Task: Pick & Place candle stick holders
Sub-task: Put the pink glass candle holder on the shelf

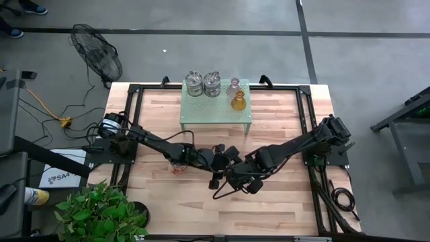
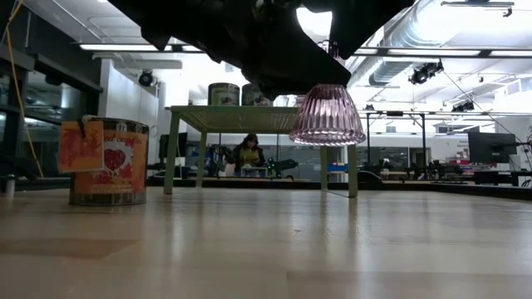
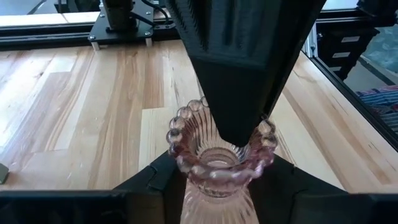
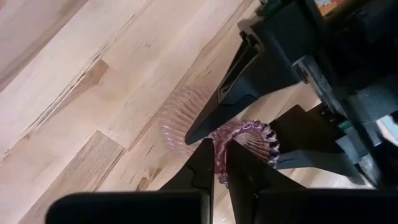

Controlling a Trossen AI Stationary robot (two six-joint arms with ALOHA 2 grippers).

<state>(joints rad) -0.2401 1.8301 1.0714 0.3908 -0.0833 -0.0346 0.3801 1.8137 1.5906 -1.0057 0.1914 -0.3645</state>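
A pale pink bell-shaped glass holder (image 2: 327,115) with a beaded rim (image 3: 186,163) hangs upright above the table's middle, wide skirt down. My left gripper (image 1: 216,165) and my right gripper (image 1: 232,176) meet there, and both are shut on it. On the green perforated shelf (image 1: 215,115) at the far side stand two clear-silvery jars (image 1: 194,83) (image 1: 212,83), another pale pink holder (image 1: 233,87) and the amber one (image 1: 238,102). My left gripper has the holder's narrow neck (image 3: 214,196), just below the beaded rim, between its two fingers (image 3: 152,180), one on each side. It comes slanting down from the table's left. The holder is upright and clear of the table. My right gripper pinches the beaded rim (image 4: 219,138) between its two fingers (image 4: 202,163), one inside the cup's mouth and one outside. The fingers come from above, pointing down. The bell skirt (image 4: 180,118) hangs below, clear of the table.
A tin with an orange label (image 2: 108,162) stands on the table left of the grippers, under my left arm (image 1: 178,166). The shelf's legs (image 2: 172,158) stand beyond. A person (image 2: 249,154) sits in the room behind. A potted plant (image 1: 101,212) is at the near left corner.
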